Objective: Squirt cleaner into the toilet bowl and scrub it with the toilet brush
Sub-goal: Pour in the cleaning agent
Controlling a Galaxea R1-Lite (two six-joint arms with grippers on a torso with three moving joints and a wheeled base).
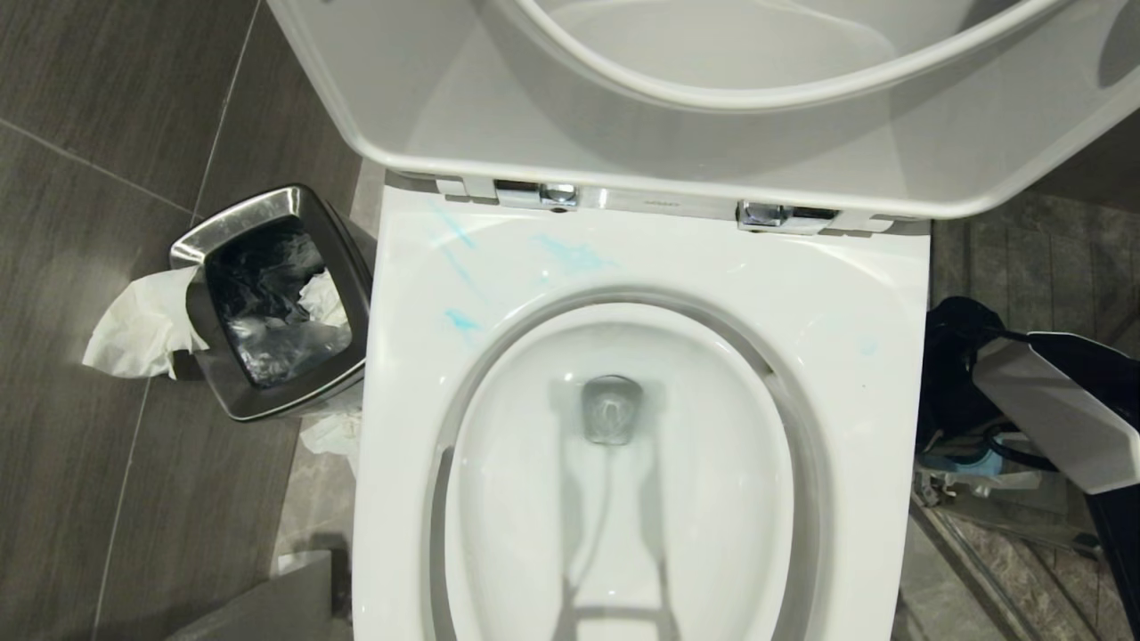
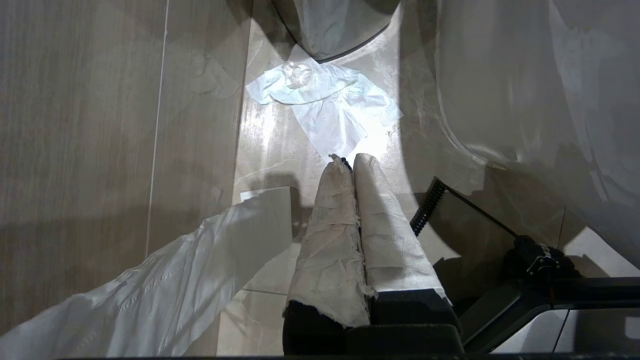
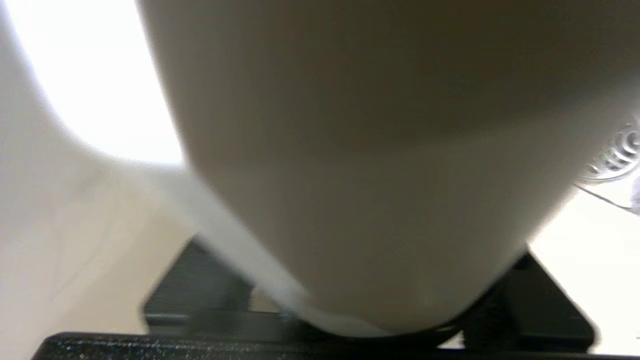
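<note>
The white toilet bowl (image 1: 427, 374) fills the head view, its seat and lid (image 1: 712, 151) raised. Pale blue cleaner smears (image 1: 574, 254) streak the back left of the rim. The toilet brush is out of view. My right arm (image 1: 1051, 418) reaches down beside the bowl's right side. In the right wrist view a wide, pale, rounded thing (image 3: 350, 150) sits right up against my right gripper (image 3: 370, 295) and blocks nearly everything else. My left gripper (image 2: 350, 162) hangs low over the floor left of the toilet, shut, its fingers wrapped in white paper.
A small steel waste bin (image 1: 276, 303) stands left of the toilet with tissue (image 1: 142, 325) hanging over its edge. More tissue (image 2: 325, 100) lies on the floor tiles ahead of the left gripper. Something pale blue (image 1: 971, 463) shows low under the right arm.
</note>
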